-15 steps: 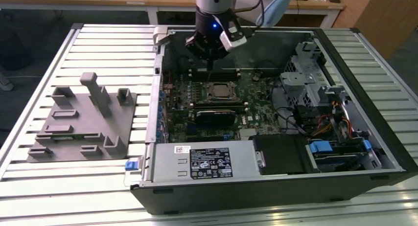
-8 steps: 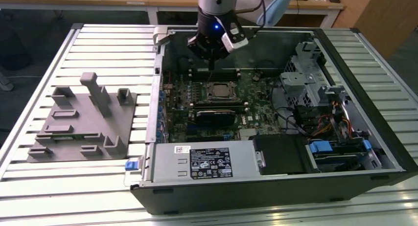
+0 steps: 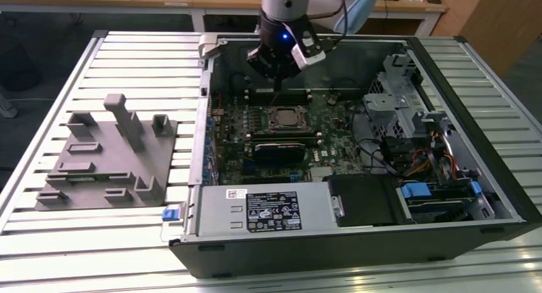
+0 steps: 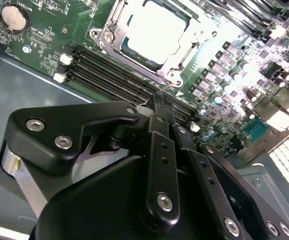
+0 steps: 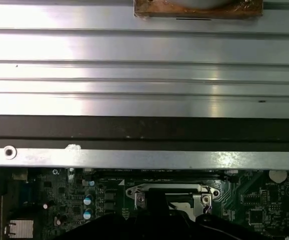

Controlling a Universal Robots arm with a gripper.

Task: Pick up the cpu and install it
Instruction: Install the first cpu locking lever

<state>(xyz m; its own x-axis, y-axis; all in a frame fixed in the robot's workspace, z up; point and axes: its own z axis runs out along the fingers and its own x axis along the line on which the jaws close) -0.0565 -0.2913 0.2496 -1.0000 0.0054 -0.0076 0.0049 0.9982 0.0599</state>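
One open computer case (image 3: 356, 153) lies on the ribbed metal bench (image 3: 127, 229), wooden desks behind, a grey tray (image 3: 106, 160) just beside the case. Gripper (image 3: 277, 84) hovers inside the case, fingers pressed together, holding nothing, over the dark slots beside the cpu (image 4: 154, 30), which sits in the motherboard's socket.

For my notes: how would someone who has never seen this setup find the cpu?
Start at the open computer case lying on the slatted table, and look at the green motherboard inside. The cpu lies in the metal socket frame beside the gripper: a flat, pale silver square, unlike the dark slots alongside.
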